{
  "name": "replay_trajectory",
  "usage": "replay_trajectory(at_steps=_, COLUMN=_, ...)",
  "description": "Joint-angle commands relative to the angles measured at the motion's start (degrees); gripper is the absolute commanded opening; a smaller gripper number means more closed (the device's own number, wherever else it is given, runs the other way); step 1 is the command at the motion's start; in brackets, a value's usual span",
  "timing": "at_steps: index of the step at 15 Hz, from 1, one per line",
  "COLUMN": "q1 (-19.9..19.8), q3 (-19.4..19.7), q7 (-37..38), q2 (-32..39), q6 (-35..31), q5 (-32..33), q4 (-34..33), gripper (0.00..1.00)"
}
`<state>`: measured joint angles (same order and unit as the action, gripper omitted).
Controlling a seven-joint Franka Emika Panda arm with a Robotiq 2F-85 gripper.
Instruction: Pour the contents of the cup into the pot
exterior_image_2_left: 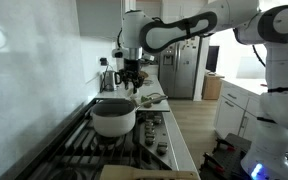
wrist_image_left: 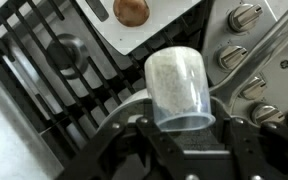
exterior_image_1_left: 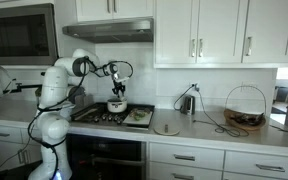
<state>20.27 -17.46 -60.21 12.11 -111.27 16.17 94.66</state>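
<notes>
My gripper is shut on a clear plastic cup, fingers on either side near its rim. Pale, grainy contents show through the cup's wall. In the wrist view a curved whitish piece of the pot shows just left of the cup, its metal handle to the right. In both exterior views the gripper hangs above the stove with the cup in it. The squat whitish pot stands on the black grates; in an exterior view the gripper is right over it.
Black burner grates and a row of stove knobs lie below. A pale board with a brown round object sits beside the burners. On the counter are a flat round disc, a wire basket and a cord. A microwave and cabinets hang above.
</notes>
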Motion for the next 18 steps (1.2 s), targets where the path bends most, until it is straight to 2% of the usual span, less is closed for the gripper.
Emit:
replay_trajectory(at_steps=1, q1=1.14, q3=-0.05, q7=4.27, q2=1.91, q6=-0.84, q5=5.84, q4=-2.14, gripper=0.30)
replay_trajectory(at_steps=12, q1=6.30, q3=-0.74, q7=12.49, q2=3.91, q6=-2.41, q5=18.55, q4=-0.80, gripper=0.30)
replay_trajectory(at_steps=18, q1=7.32, q3=-1.09, q7=16.43, q2=3.78, q6=-4.51, q5=26.59, q4=0.95, gripper=0.30)
